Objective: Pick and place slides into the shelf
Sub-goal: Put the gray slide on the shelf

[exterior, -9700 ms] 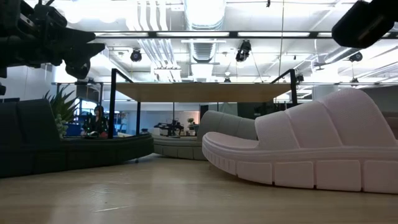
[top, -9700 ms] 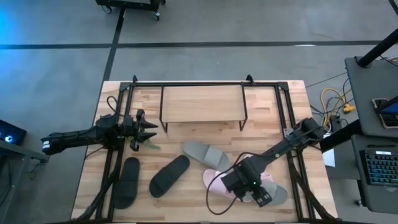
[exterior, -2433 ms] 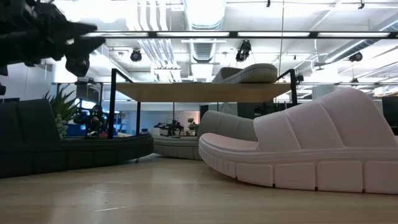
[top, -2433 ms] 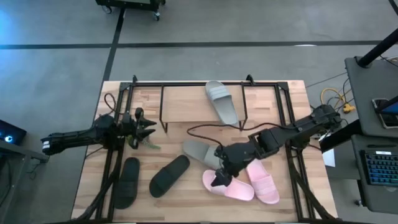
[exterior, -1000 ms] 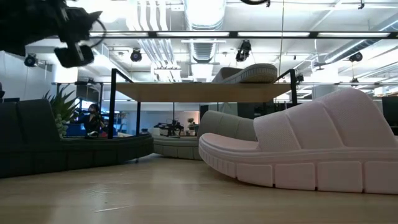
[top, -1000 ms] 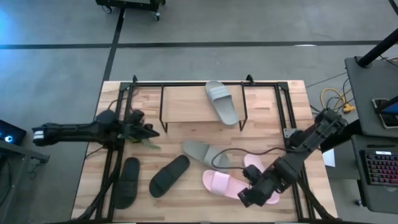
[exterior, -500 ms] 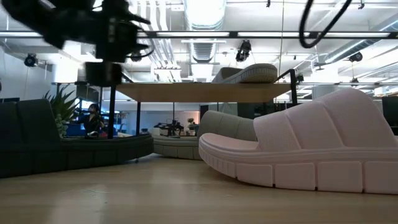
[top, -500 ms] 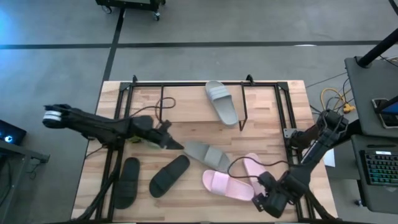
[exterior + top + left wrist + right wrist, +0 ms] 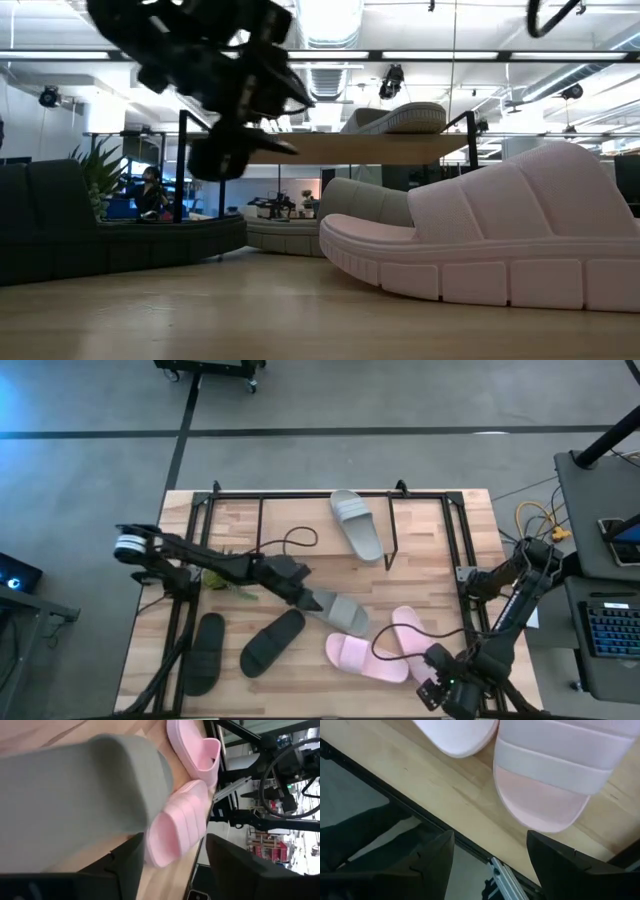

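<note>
Slides lie all over the light wooden table (image 9: 440,530), six flat slip-on shoes with one wide strap each. The left hand (image 9: 305,597) reaches low across the middle, tipped down at one end of a soft grey-green slide (image 9: 337,610). Its two dark fingers (image 9: 235,865) stand wide apart and hold nothing (the wrist view shows the grey-green strap right in front of them). The right hand (image 9: 440,695) hangs back at the near right edge of the table, fingers wide too, empty.

Two pink slides (image 9: 365,657) (image 9: 413,641) with ribbed straps lie side by side, touching, just beside the grey-green one. Two black slides (image 9: 272,641) (image 9: 204,652) lie on the near left. The other grey-green slide (image 9: 357,524) sits on the light board on top of the small black metal shelf (image 9: 300,525). A small green plant (image 9: 222,584) lies by the left arm.
</note>
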`<state>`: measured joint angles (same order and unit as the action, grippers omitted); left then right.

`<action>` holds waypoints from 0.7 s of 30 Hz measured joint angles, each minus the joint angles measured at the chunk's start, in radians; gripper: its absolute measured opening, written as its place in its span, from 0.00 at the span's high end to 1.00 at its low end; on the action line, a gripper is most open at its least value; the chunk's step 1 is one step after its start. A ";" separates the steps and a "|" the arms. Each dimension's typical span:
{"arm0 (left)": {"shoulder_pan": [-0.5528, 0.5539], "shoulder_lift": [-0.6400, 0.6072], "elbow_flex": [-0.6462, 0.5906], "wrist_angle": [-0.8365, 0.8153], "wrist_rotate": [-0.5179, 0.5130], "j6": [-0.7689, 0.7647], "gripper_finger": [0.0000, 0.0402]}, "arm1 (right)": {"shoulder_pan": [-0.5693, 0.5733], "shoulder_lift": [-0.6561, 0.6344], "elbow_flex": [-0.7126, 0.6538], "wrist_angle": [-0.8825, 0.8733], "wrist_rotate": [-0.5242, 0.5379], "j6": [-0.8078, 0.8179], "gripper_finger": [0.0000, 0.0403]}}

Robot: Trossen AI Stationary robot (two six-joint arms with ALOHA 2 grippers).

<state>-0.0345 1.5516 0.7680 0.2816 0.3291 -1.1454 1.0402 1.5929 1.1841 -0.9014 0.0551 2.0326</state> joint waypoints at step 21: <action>0.001 0.276 0.206 0.001 -0.003 0.049 0.40 | 0.056 0.000 -0.031 -0.007 0.053 0.046 0.41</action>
<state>-0.0338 1.8280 0.9738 0.2827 0.3259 -1.0966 1.0958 1.5925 1.1530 -0.9082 0.1085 2.0784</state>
